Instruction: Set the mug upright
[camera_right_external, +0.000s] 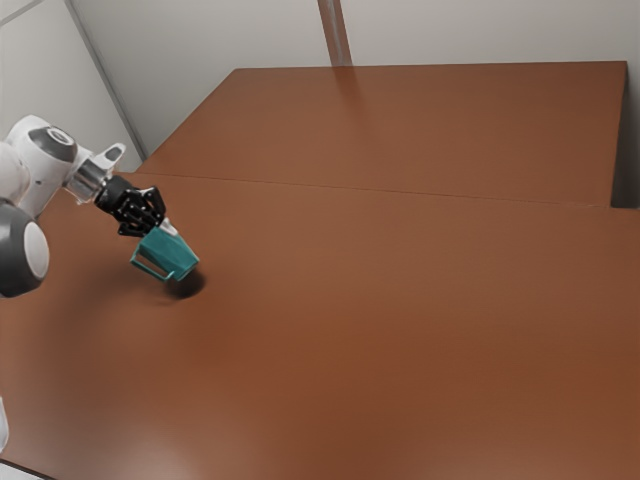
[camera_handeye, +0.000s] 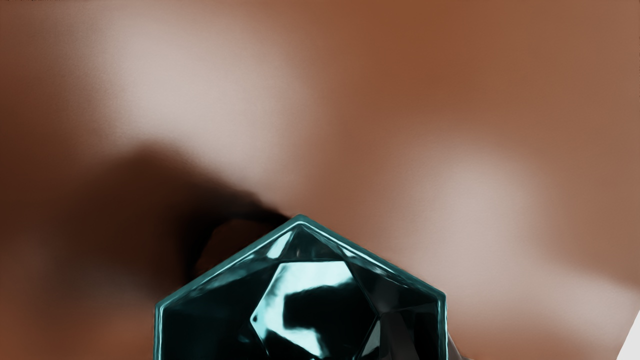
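My gripper (camera_right_external: 167, 228) is at the exterior view's left, angled down onto the rim of the teal mug (camera_right_external: 172, 252). The mug hangs tilted, its mouth toward my hand, its handle on the lower left side and a dark shadow below its base. In the wrist view the mug (camera_handeye: 305, 300) shows its six-sided rim and shiny inside. There the gripper (camera_handeye: 444, 350) is at the mug's side wall, one finger partly seen just outside it. The gripper is shut on the mug's wall; much of the fingers is hidden.
The brown tabletop (camera_right_external: 400, 320) extends widely toward the exterior view's right. A seam crosses it behind the mug, and pale walls stand beyond its far edge. A white patch (camera_handeye: 631, 340) lies at a corner of the wrist view.
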